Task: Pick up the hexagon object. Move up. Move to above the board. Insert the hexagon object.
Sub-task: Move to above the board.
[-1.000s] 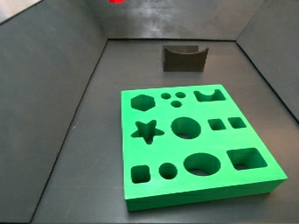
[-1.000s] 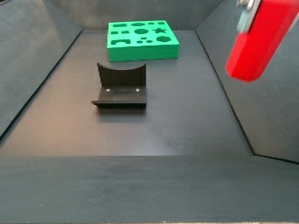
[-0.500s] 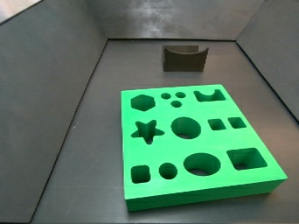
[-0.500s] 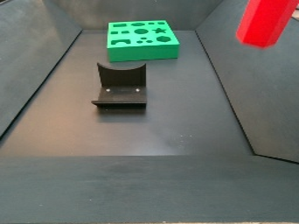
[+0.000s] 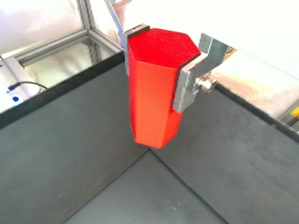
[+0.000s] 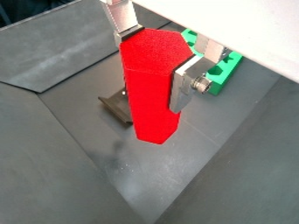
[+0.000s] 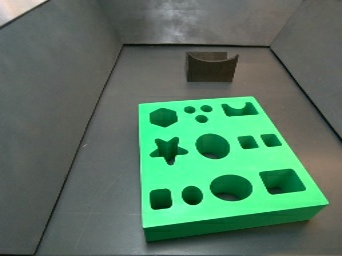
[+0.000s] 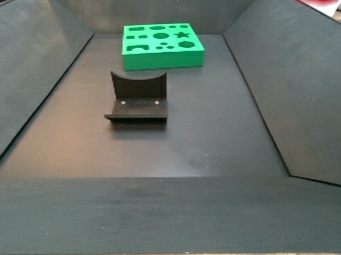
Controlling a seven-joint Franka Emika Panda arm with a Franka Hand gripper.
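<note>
Wrist views: gripper jaws pinch the tall red hexagon object, high above floor. Risk: facets misaligned with green board hexagon cutout, jamming.

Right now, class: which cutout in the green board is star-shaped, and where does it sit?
The star cutout on the board: the only pointed one, along the edge with the hexagon cutout. The gripper holds the hexagon object.

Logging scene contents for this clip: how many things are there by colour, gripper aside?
Red: 1, the hexagon object, held high between the silver fingers of the gripper
Green: 1, the board on the floor
Dark grey: 1, the fixture
Total: 3
</note>
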